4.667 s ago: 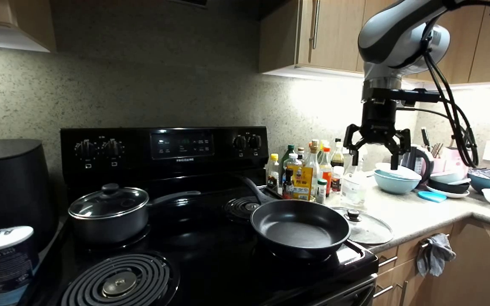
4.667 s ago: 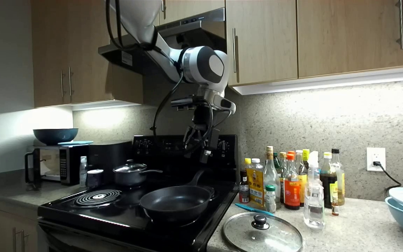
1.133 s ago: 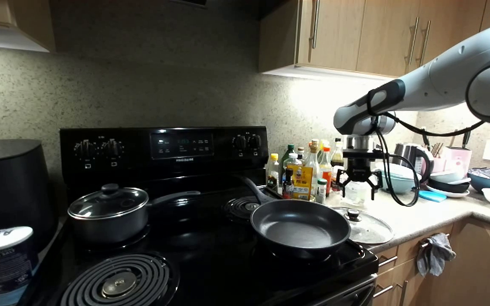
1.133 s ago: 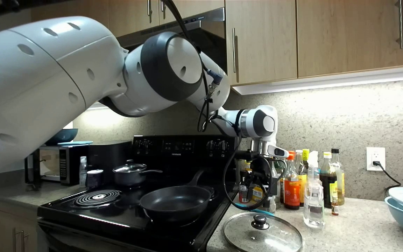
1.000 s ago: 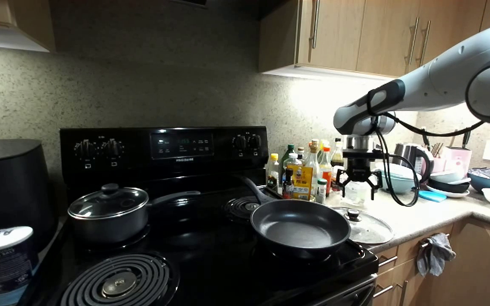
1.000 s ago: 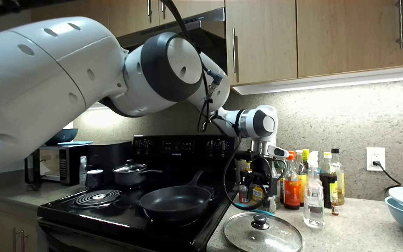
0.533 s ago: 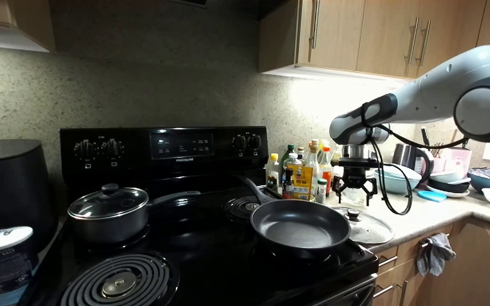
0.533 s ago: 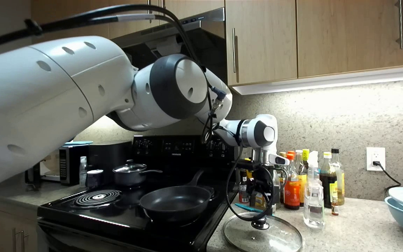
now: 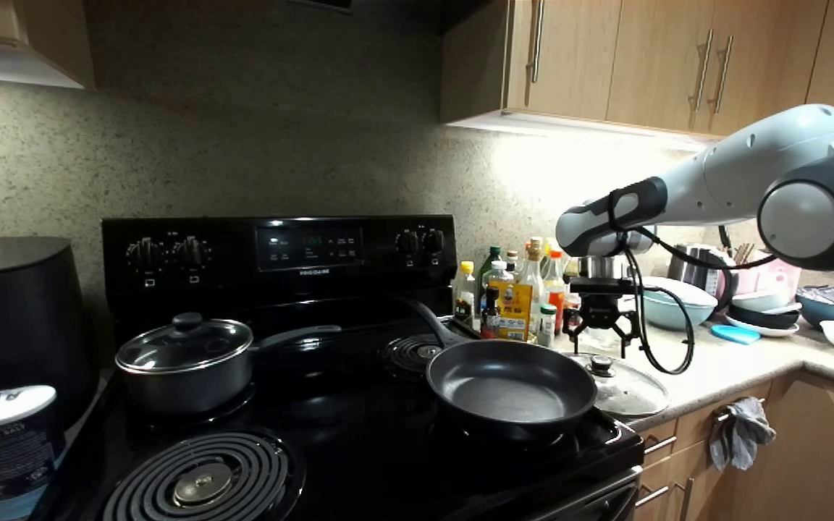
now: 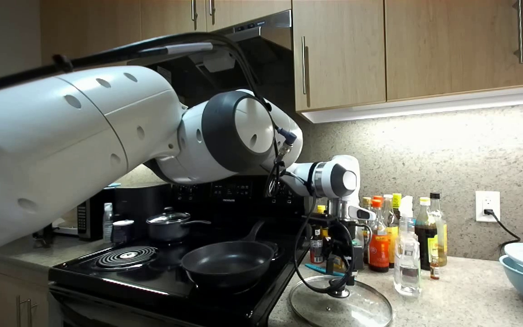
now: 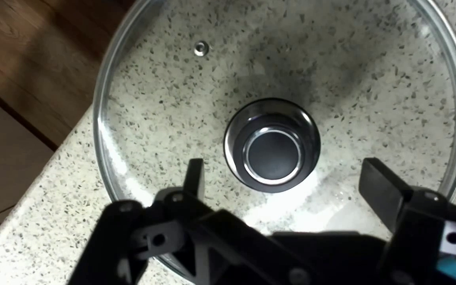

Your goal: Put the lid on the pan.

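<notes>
The lid (image 10: pixel 341 306) lies flat on the surface (image 10: pixel 461 290), and the end effector (image 11: pixel 285 174) hangs right over it, pointing down, its fingers (image 11: pixel 382 190) spread wide and gripping nothing. The coming move turns on where those fingers stand to the lid's central knob (image 11: pixel 273 154): in the wrist view the knob sits between them and clear of both, though nearer one finger (image 11: pixel 193 178) and slightly off the line joining the tips, on the side towards the lid's small metal eyelet (image 11: pixel 200 48). How far above the lid the tips are is hard to judge; in both exterior views they look close over the knob. The knob is round, so the angle of approach should matter little; what seems called for is a slight centring shift, a short descent, then a pinch. The pan (image 9: pixel 511 391), uncovered, stands just beside the lid on the stove (image 9: pixel 359 441), its long handle (image 9: pixel 435 323) aimed towards the stove's back rather than at the lid, so the later carry should be short and meet the pan's rim, not its handle. Bottles (image 10: pixel 378 248) stand near the lid; a sideways swing could knock them.
</notes>
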`<state>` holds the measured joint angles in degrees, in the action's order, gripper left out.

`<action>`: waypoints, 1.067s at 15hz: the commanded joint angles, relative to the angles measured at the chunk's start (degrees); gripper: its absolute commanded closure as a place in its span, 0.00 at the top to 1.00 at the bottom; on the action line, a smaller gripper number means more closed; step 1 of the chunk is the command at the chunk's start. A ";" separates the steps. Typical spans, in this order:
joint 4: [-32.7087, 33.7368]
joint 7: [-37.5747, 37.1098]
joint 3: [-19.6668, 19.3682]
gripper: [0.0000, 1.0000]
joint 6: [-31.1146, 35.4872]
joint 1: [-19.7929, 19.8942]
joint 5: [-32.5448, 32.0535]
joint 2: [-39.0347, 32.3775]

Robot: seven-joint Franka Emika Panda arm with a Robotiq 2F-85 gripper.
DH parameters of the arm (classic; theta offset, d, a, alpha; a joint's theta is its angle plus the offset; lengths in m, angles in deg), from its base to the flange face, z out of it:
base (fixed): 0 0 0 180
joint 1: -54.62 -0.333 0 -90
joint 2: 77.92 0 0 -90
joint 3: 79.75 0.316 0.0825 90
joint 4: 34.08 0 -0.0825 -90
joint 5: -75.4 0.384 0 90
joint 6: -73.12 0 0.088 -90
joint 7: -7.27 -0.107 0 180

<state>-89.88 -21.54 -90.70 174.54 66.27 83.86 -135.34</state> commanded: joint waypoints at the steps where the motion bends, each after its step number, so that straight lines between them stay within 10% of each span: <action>1: -1.14 0.09 -0.22 1.00 0.66 -0.62 -0.54 0.27; 13: 2.78 0.88 0.28 1.00 -1.01 1.22 0.62 -3.17; 14: 3.18 1.01 0.39 0.75 -1.10 1.57 0.77 -3.40; 16: 3.68 1.14 0.46 0.67 -0.93 1.99 0.75 -3.71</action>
<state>-88.20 -21.45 -90.70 174.53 67.14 84.00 -138.10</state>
